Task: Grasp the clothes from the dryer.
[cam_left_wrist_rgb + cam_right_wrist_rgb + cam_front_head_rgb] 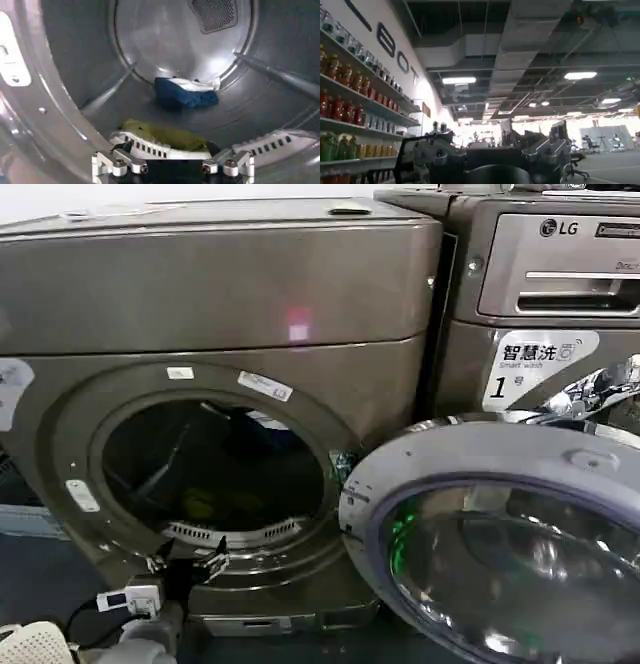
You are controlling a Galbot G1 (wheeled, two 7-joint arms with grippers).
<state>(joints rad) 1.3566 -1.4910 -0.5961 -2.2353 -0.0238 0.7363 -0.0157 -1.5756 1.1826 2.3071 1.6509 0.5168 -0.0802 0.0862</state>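
I am holding my left pincer, fingers spread and empty, at the dryer porthole, lining up on the yellow-green cloth low in frame, nearer than the navy cloth at centre.

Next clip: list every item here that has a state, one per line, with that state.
dryer: door swung fully open, drum exposed
dryer door: open, hanging to the right of the porthole
yellow-green cloth: lying loose on the drum floor near the front lip, not gripped
navy cloth: crumpled farther back in the drum, white edge showing, not gripped
left end effector: open, at the porthole's lower rim, empty
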